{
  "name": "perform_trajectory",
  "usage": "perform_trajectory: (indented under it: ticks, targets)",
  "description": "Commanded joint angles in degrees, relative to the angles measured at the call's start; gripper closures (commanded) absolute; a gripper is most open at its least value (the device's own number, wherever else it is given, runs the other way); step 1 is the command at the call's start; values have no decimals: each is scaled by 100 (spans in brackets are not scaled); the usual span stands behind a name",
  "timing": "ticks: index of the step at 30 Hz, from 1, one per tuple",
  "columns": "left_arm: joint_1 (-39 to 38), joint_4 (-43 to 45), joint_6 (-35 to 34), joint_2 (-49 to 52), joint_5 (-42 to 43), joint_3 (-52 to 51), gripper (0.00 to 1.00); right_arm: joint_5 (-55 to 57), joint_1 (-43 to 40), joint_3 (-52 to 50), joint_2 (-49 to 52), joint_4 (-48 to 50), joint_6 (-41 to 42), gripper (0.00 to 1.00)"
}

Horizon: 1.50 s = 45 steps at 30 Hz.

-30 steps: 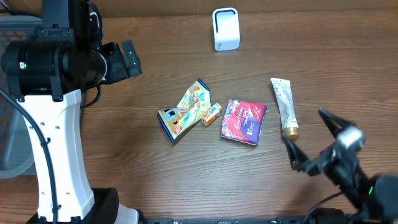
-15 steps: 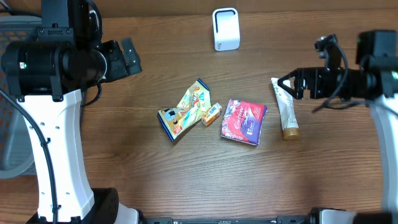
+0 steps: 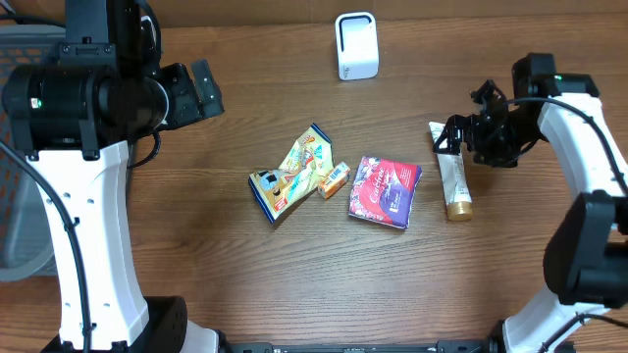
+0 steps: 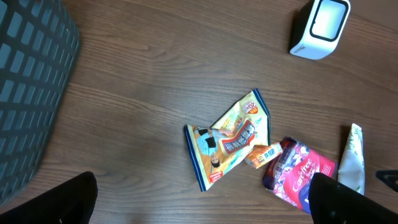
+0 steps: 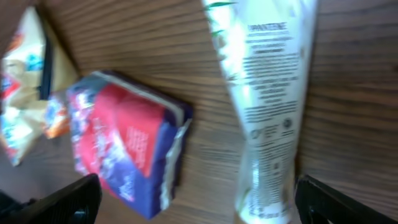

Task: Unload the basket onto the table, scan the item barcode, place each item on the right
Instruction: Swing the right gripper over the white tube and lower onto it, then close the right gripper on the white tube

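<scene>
The brown tabletop (image 3: 196,265) shows wood grain under a smooth satin finish. The white boxy scanner (image 3: 356,45) looks like smooth matt plastic. The yellow crinkled snack pouch (image 3: 294,169) is glossy film. The red-and-purple soft pack (image 3: 385,190), blurred in the right wrist view, seems to be shiny plastic wrap. The white squeeze tube (image 3: 449,162) is smooth plastic with a metallic-looking gold cap (image 3: 458,208).

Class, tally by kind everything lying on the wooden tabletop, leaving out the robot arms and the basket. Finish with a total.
Barcode scanner: 1
Yellow snack bag: 1
Small orange packet: 1
Red and purple pack: 1
White tube: 1
Total: 5
</scene>
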Motion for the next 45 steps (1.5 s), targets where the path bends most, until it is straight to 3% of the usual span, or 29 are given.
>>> perform_trajectory:
  ticks: [1, 9, 12, 25, 36, 43, 44, 45]
  targets:
    - [24, 17, -57, -87, -17, -15, 0, 603, -15, -9, 192, 160, 306, 0]
    - [24, 17, -57, -85, -17, -15, 0, 737, 48, -450, 286, 599, 468, 0]
    - [24, 17, -57, -85, -17, -15, 0, 1362, 186, -710, 286, 848, 811, 0]
    - [22, 17, -57, -87, -17, -15, 0, 1672, 1259, -1097, 284, 1172, 1064, 0]
    - [24, 17, -57, -87, -17, -15, 0, 2371, 1303, 107, 280, -66, 1360, 0]
    - [24, 17, -57, -87, -17, -15, 0, 1987, 1303, 251, 282, 706, 1351, 0]
    - [24, 15, -57, -85, -17, -15, 0, 2011, 1303, 251, 282, 739, 1335, 21]
    - [24, 17, -57, -87, -17, -15, 0, 2072, 1298, 251, 282, 741, 1338, 34]
